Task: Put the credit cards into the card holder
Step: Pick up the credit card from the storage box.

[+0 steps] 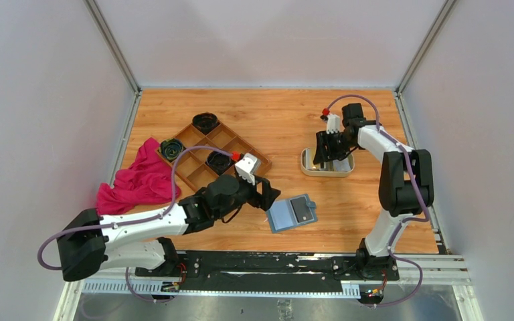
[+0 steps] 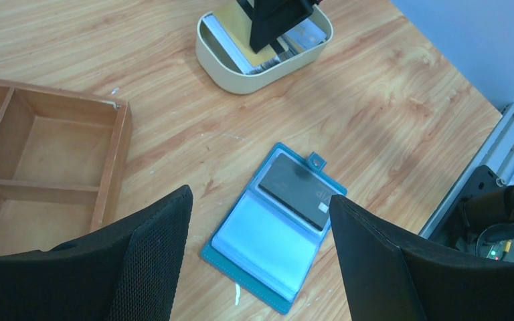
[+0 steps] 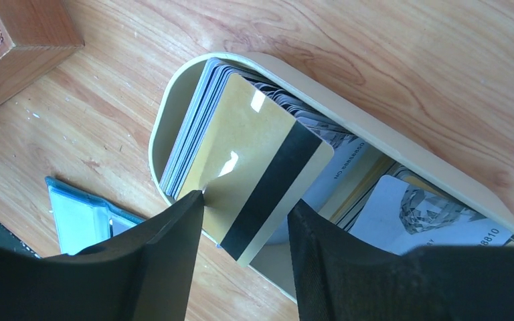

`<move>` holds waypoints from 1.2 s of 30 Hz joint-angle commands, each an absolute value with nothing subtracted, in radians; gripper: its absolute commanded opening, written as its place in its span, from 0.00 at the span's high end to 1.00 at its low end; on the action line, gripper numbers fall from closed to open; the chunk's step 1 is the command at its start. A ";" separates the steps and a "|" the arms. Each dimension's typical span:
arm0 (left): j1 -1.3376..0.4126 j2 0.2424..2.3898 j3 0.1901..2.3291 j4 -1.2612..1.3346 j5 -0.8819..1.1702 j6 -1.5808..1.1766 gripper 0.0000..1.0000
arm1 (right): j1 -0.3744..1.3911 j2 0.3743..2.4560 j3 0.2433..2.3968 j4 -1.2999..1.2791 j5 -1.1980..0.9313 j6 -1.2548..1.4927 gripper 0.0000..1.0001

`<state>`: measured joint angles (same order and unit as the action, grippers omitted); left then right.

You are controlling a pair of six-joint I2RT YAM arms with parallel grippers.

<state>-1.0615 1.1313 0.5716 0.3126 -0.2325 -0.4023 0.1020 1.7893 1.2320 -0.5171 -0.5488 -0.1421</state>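
Left gripper (image 1: 272,194) low in top view; holder (image 1: 292,212) just beyond its tips, long axis slanting away. Right gripper (image 1: 328,157) well apart, over tray (image 1: 308,170).

Left wrist: jaws wide, empty. Holder (image 2: 274,231) open flat, between and ahead of them; dark card (image 2: 298,194) on far half.

Right wrist: jaws part-open astride gold card (image 3: 254,160), tilted up off cards (image 3: 189,130) stacked in tray (image 3: 401,150). Pinch or mere touch, cannot tell. Right arm nearer cards, left nearer holder.
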 commanded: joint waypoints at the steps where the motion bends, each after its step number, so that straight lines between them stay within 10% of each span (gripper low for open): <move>1: -1.056 1.093 0.533 0.336 -0.252 -0.422 0.21 | 0.125 1.760 1.228 -0.534 -0.493 -0.157 0.49; 19: -1.057 0.945 0.408 0.336 -0.281 -0.478 0.20 | 0.078 1.702 1.206 -0.525 -0.528 -0.178 0.88; 36: -1.057 0.871 0.304 0.465 -0.224 -0.623 0.16 | 0.008 1.687 1.190 -0.541 -0.762 -0.212 1.00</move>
